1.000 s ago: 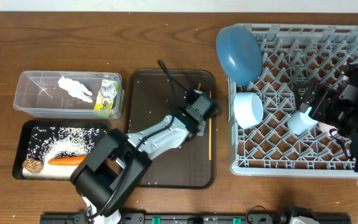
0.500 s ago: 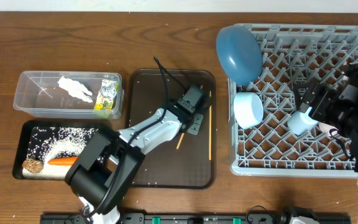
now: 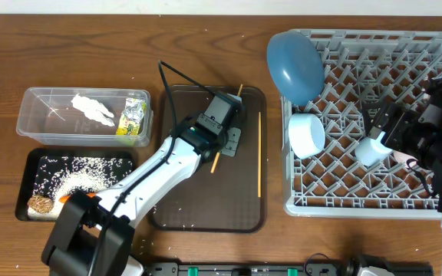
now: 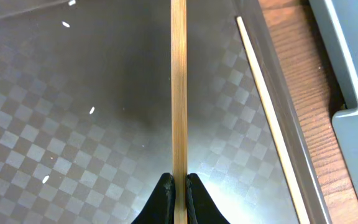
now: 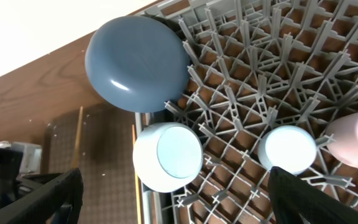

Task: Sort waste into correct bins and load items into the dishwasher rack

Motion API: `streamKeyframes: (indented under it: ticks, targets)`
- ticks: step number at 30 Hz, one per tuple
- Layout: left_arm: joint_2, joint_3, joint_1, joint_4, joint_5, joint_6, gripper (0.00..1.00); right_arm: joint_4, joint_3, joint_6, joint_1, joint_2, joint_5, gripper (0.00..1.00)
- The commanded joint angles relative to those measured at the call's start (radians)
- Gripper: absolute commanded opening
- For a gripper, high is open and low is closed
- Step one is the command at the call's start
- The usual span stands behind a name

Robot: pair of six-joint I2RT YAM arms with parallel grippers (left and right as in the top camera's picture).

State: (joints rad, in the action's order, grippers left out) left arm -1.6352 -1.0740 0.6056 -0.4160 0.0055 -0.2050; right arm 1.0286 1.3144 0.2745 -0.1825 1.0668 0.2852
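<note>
Evidently the step in hand is loading the chopsticks: the left end effector [image 4: 179, 193] is pinched narrow on one chopstick [image 4: 178, 93] near its lower end, over the brown serving tray [image 3: 198, 207], and the next move calls for carrying it right, over the rack's near wall, without letting the thin stick swivel in the grip. At the far left of the table [image 3: 206, 46] the clear tub [image 3: 29, 96] holds the crumpled tissue [image 3: 92, 107] and the yellow-green wrapper [image 3: 133, 119]. Just in front of it the black tray [image 3: 29, 153] holds scattered rice [image 3: 75, 172], the brown lump [image 3: 41, 204] and what seems to be the carrot [image 3: 66, 199], mostly hidden under the left arm. On the serving tray the second chopstick [image 3: 258, 153] lies flat along the right edge, apart from the held one, with a few stray grains around. To the right, the grey rack [image 3: 359, 208] already carries the blue plate [image 3: 295, 65], standing on edge at its far left corner, the pale bowl [image 3: 307, 135] on its side below that, then the light-blue cup [image 5: 288, 149] and the pinkish cup [image 5: 356, 140] just beside each other. The right end effector [image 5: 174, 177] hangs over the rack with its fingers spread wide, holding nothing.
</note>
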Motion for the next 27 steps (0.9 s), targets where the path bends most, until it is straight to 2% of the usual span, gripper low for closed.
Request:
streamKeyframes:
  ticks: [1,3,6,11,14,15,17,19,27]
  targets:
    - [-0.027,0.006,-0.003,-0.001,0.006,0.005,0.06,0.007,0.013,-0.008,0.002,0.000,0.084,0.88]
    - [-0.053,0.009,-0.003,0.005,0.006,0.004,0.07,0.013,0.013,-0.026,0.023,0.002,0.106,0.88]
    - [-0.096,0.009,-0.003,0.011,0.006,0.002,0.15,0.023,0.013,-0.026,0.067,0.010,0.105,0.88]
    - [-0.140,0.009,-0.003,0.013,0.006,0.002,0.17,0.019,0.013,-0.044,0.150,0.028,0.105,0.88]
    - [-0.138,0.007,-0.006,0.012,0.005,0.002,0.35,0.017,0.013,-0.076,0.204,0.045,0.104,0.87]
    - [-0.132,0.005,-0.012,0.008,0.005,0.002,0.40,0.017,0.013,-0.089,0.224,0.053,0.104,0.87]
    - [-0.106,-0.006,-0.030,-0.016,0.006,0.002,0.41,0.018,0.013,-0.097,0.260,0.070,0.077,0.87]
    - [-0.073,-0.019,-0.053,-0.047,0.006,0.002,0.47,0.016,0.013,-0.097,0.288,0.085,0.040,0.86]
    - [0.150,-0.032,-0.193,-0.190,0.006,0.002,0.55,-0.043,0.013,-0.060,0.425,0.151,0.029,0.81]
